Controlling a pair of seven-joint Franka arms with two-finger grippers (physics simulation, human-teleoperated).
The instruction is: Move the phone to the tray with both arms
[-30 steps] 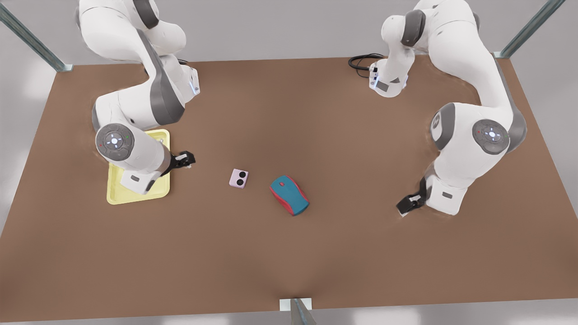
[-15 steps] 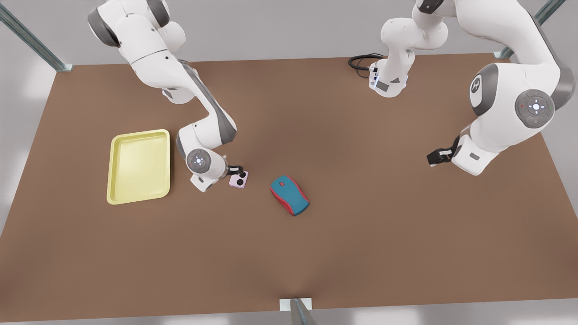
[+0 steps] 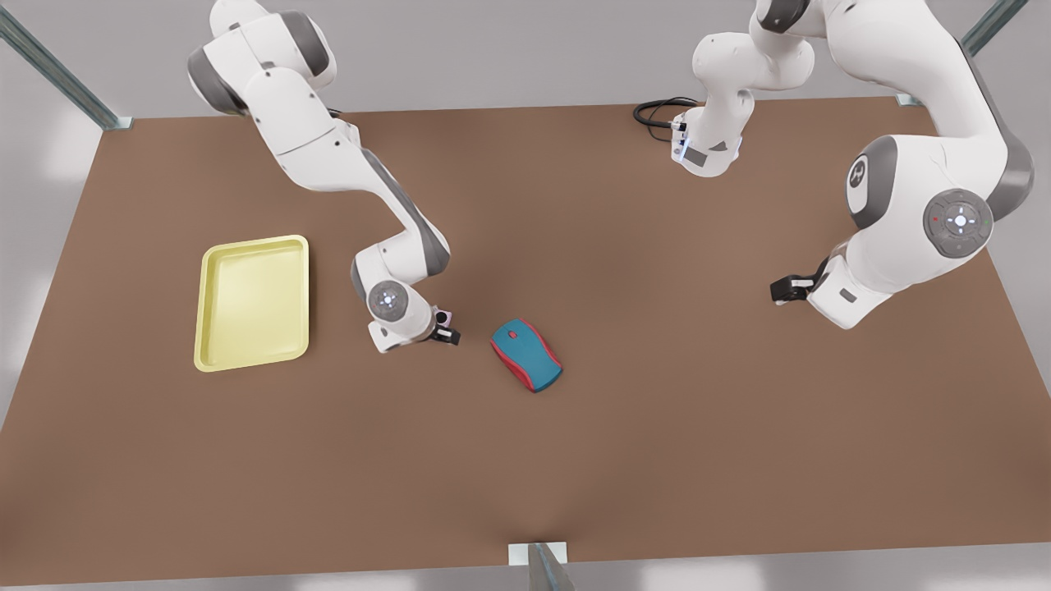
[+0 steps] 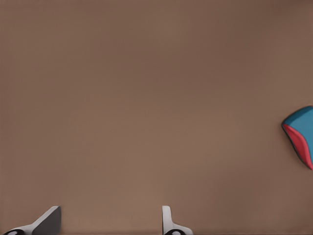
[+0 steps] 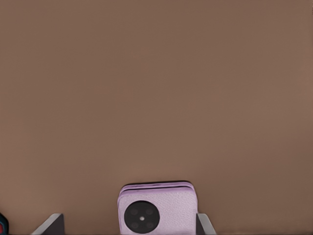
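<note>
Nearest the front edge of the brown table (image 3: pixel 575 476): nothing but bare top. Next in, a teal-and-red mouse (image 3: pixel 526 355) lies flat near mid-table, untouched.

Just beside it, toward the front view's left: the right gripper (image 3: pixel 445 327) is down over the phone (image 5: pixel 156 208). The phone lies flat on the table, lens side up, pale pink. In the right wrist view the fingers (image 5: pixel 51 224) are spread and straddle it. One finger is close against a phone edge, the other stands clear with table showing in between, so this is not a pinch. In the front view the wrist covers most of the phone and only a sliver shows by the fingertips.

Further toward the front view's left, the yellow tray (image 3: pixel 254 240) sits flat, well apart from the phone.

On the front view's right, the left gripper (image 3: pixel 784 289) hangs above bare table, well apart from the mouse and phone. That arm waits. Its fingers (image 4: pixel 46 221) are spread, with nothing between them. The mouse's edge shows at the side of the left wrist view.

At the far edge, a black cable (image 3: pixel 657 111) is looped by the left arm's base.
</note>
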